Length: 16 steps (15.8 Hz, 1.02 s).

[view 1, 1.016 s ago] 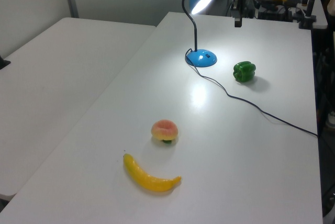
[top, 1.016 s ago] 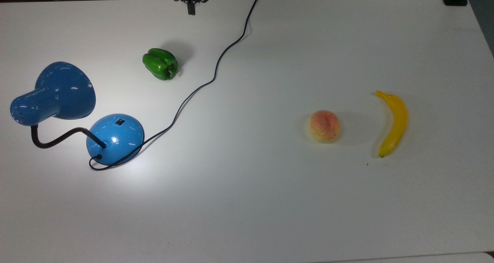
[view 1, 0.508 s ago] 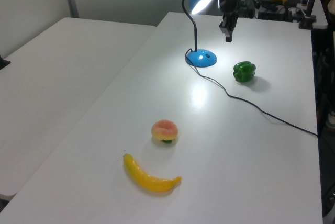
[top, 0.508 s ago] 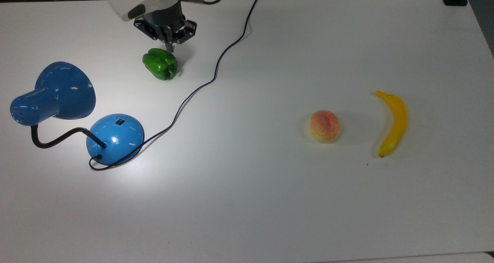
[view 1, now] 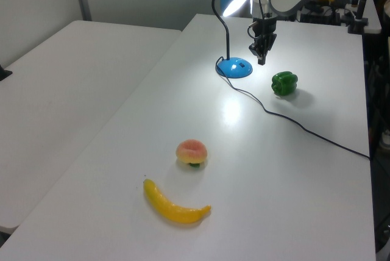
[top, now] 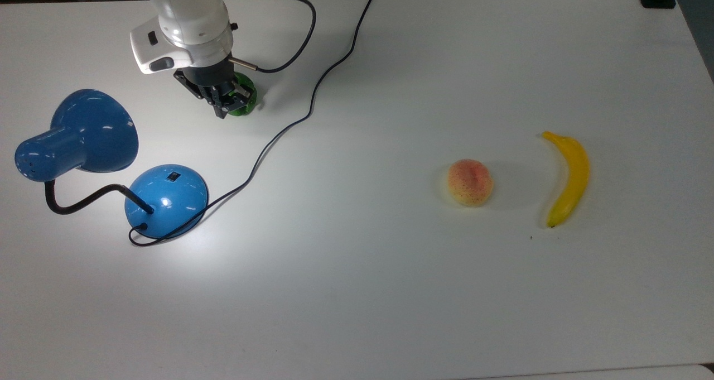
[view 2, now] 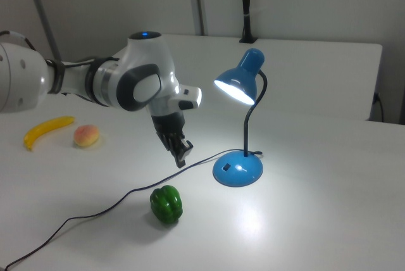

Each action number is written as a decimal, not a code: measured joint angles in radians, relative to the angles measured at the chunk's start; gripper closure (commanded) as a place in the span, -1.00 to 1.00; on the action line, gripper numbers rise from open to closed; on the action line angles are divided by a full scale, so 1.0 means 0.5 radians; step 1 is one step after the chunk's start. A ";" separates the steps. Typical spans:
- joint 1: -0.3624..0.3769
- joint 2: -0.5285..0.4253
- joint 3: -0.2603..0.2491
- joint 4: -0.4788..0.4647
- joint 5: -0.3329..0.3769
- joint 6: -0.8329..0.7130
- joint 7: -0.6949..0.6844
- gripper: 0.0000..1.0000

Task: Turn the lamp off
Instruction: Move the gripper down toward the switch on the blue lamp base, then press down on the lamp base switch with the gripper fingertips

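One arm in play: gripper point(view 2: 181, 155) hangs mid-air, jaws closed on nothing. Lamp point(view 2: 238, 168), lit, stands at the right view's right; its base switch point(top: 174, 176) lies lower and leftward.

Room light is pretty even and soft, but my lamp point(view 2: 242, 122) is on, its shade glowing white in the right view and throwing a bright pool on the table point(top: 390, 290) around its base. Glossy blue picks up small glare spots. Fruit shadows are faint. Everything looks slightly soft, the background more so.
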 measured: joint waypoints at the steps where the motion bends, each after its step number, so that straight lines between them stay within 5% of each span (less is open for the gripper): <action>1: -0.025 0.010 0.000 -0.025 0.000 0.056 0.035 1.00; 16: -0.180 0.243 -0.001 -0.061 -0.155 0.786 0.082 1.00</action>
